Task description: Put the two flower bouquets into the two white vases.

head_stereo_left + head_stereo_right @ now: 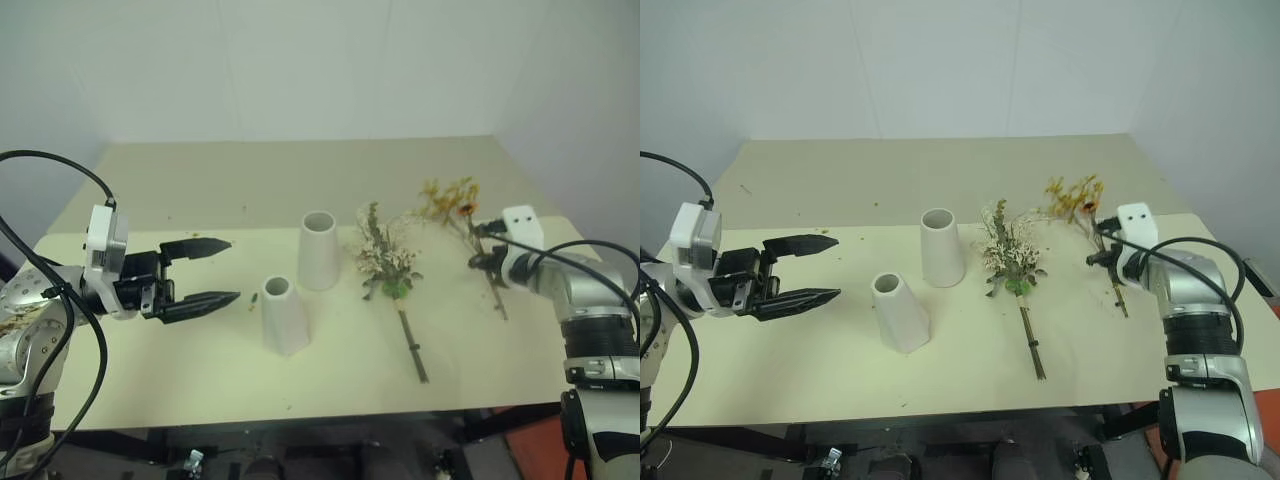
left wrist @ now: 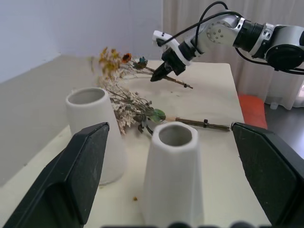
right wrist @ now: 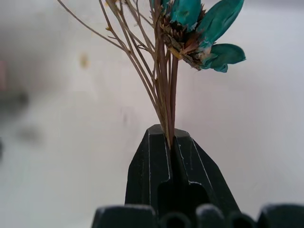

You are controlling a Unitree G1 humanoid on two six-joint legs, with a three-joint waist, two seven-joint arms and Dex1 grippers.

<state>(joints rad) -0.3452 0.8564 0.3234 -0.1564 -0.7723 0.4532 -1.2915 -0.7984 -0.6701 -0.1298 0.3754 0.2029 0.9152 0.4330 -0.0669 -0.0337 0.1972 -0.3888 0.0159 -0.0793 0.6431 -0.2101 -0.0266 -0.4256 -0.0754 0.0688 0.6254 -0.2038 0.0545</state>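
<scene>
Your right hand (image 1: 487, 247) is clenched on the thin stems of the yellow-orange bouquet (image 1: 452, 203), which lies on the counter (image 1: 200, 380) at its right side; a teal flower (image 3: 209, 23) sits just past the fingertips. Your left hand (image 1: 212, 270) hangs released over the counter's left side, pointing toward the short faceted vase (image 1: 282, 317). The taller round vase (image 1: 318, 250) stands just behind it. The cream-white bouquet (image 1: 388, 262) lies between the tall vase and the yellow one.
</scene>
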